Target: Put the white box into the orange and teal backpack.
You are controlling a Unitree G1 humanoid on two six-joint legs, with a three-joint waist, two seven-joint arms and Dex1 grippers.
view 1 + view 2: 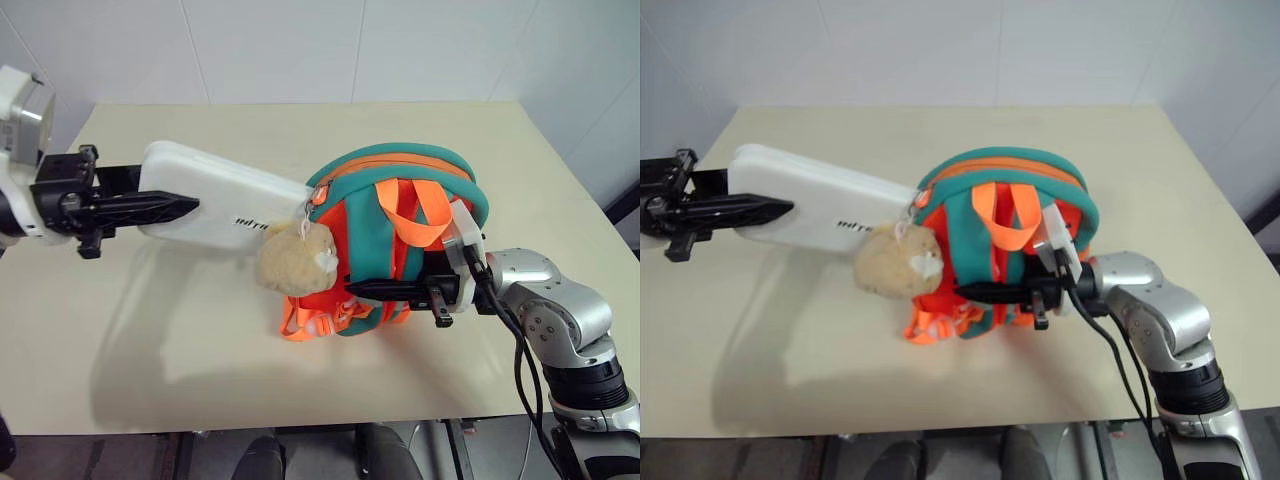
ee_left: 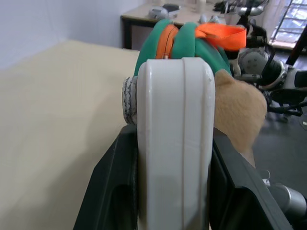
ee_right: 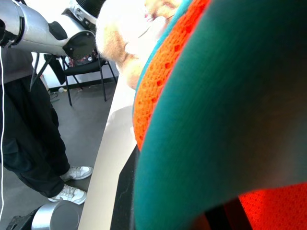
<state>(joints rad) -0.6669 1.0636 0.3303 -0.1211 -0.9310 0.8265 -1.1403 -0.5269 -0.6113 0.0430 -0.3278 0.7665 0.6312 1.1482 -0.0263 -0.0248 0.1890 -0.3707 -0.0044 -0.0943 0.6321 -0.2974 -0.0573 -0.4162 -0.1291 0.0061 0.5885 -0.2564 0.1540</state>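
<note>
— Where's the white box point(image 1: 225, 197)?
— Clamped in my left hand point(image 1: 165, 208), above the worktop point(image 1: 150, 330), its far end at the orange and teal backpack point(image 1: 400, 235).
— Your right hand point(image 1: 385, 290)?
— Closed on the backpack's teal strap point(image 3: 225, 115), beside the plush bear point(image 1: 297, 258).

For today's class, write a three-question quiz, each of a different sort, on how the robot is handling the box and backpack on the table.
1. True or false: the white box lies flat on the table.
2. Which gripper is shut on the white box? A) left gripper B) right gripper
3. Fill in: the tan plush bear hangs on the ____ side of the orange and teal backpack, the side facing the box.

Key
1. False: it is held above the table, its far end at the backpack's zipped edge.
2. A. The right gripper grips the backpack's teal strap.
3. Robot's left.
</note>
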